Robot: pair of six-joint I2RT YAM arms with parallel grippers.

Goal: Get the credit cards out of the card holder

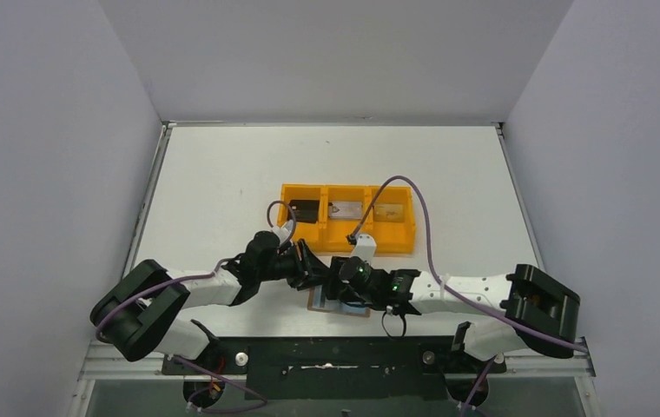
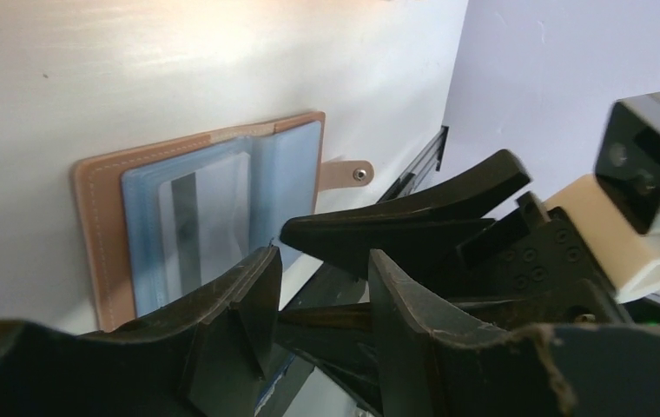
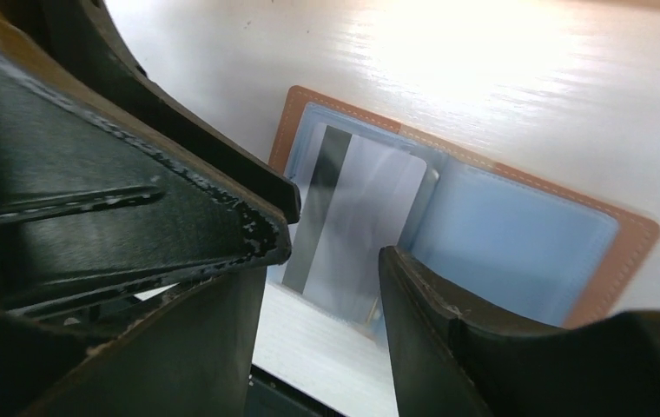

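Both jaws parted above open card holder (image 2: pixel 98 234); silvery card (image 3: pixel 357 217) inside.

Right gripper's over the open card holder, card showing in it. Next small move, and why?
Probably close the right gripper on the striped card. Its jaws stand open with the card's near end between them, and that end seems to poke past the card holder sleeve. The left gripper is open too; whether it pins the holder, I cannot tell.
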